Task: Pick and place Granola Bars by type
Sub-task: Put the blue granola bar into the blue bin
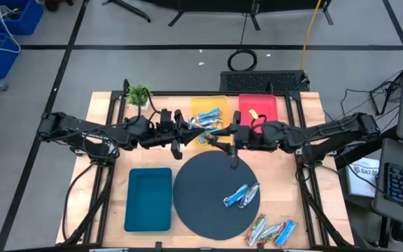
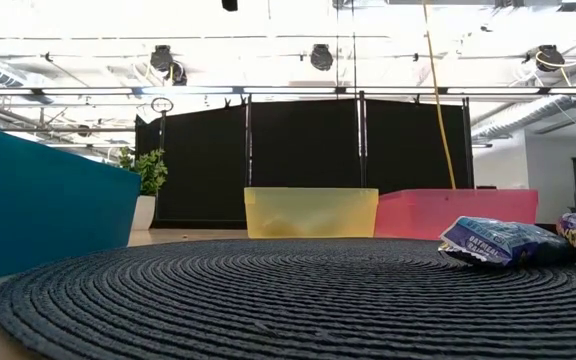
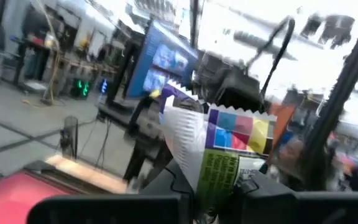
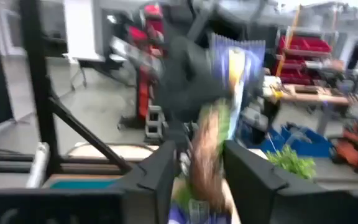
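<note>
In the high view my left gripper (image 1: 187, 134) and my right gripper (image 1: 222, 137) meet tip to tip over the near edge of the yellow tray (image 1: 196, 105). One granola bar (image 1: 206, 131) spans between them. The left wrist view shows its silvery-white side with colour patches (image 3: 219, 140). The right wrist view shows its blue, yellow and brown side (image 4: 229, 81). Only my left gripper is shut on it. More bars lie in the yellow tray (image 1: 210, 116), two on the dark round mat (image 1: 242, 196), and several at the table's near right (image 1: 271, 231). No gripper shows in the low view. My left gripper (image 3: 216, 202) pinches one end of the bar (image 3: 213, 177) between its two fingers, coming level from the table's left. The bar is lifted clear and reaches toward the other gripper. My right gripper (image 4: 197, 183) is letting go of the other end (image 4: 201, 158), level from the right.
A red tray (image 1: 268, 105) sits right of the yellow tray. A teal tray (image 1: 149, 199) lies left of the mat (image 1: 201, 189). A small plant (image 1: 138, 94) stands at the far left corner. Bars (image 2: 498, 240) lie on the mat.
</note>
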